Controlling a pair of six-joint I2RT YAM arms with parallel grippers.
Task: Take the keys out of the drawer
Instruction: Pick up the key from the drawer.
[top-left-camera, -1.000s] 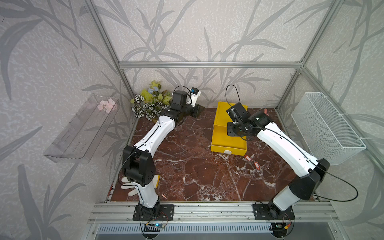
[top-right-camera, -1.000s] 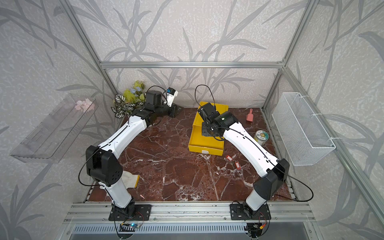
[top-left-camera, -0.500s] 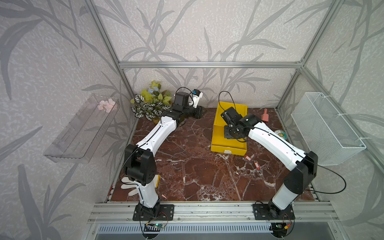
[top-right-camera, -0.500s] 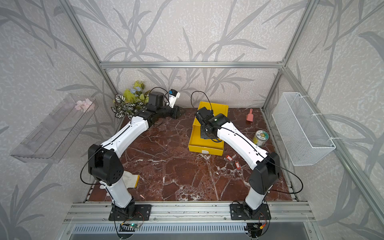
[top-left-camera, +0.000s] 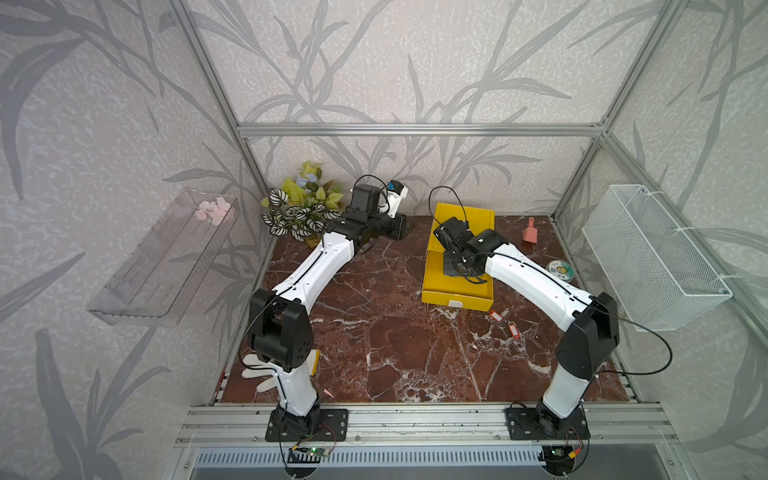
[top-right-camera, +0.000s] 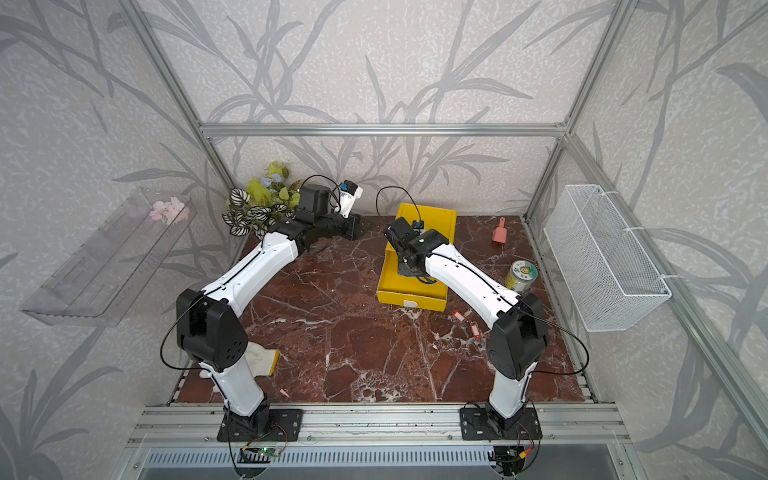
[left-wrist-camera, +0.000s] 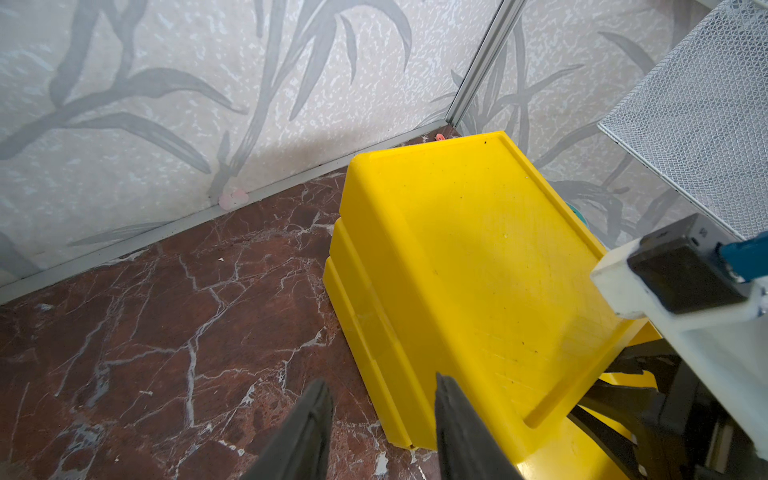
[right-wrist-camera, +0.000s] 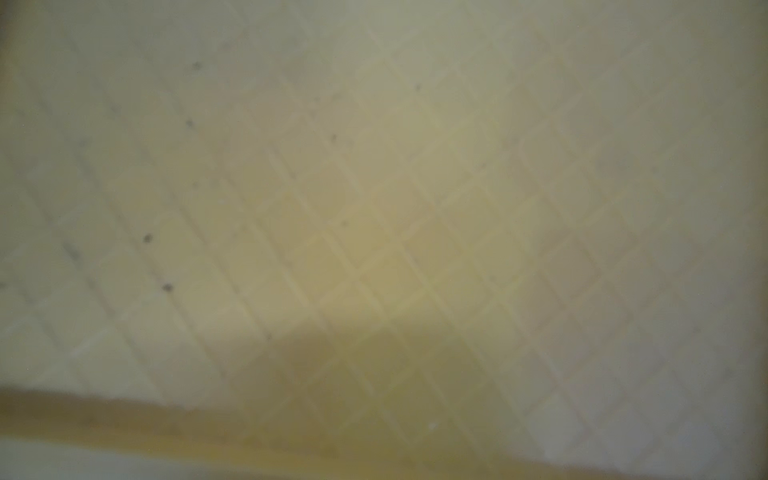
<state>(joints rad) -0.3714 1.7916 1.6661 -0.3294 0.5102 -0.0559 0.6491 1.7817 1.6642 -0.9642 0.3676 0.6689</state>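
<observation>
Sweep the right claw (top-left-camera: 457, 266), grip impossible to tell, slowly inside the yellow drawer (top-left-camera: 457, 297), left claw (left-wrist-camera: 382, 419) spread beside its case, red-tagged keys (top-left-camera: 515, 332) lying on the table (top-left-camera: 374, 324) just in front.

My white-and-black left arm (top-left-camera: 320, 266) stretches far forward, and its wrist bends inward. The black two-finger left gripper (left-wrist-camera: 382, 419) is held high and nearly level, its dark fingers (left-wrist-camera: 309, 428) standing clearly apart and empty. My white-and-black right arm (top-left-camera: 536, 278) reaches forward and inward. The black right gripper (top-left-camera: 456, 266) points steeply down, and I cannot see how its jaws stand.
</observation>
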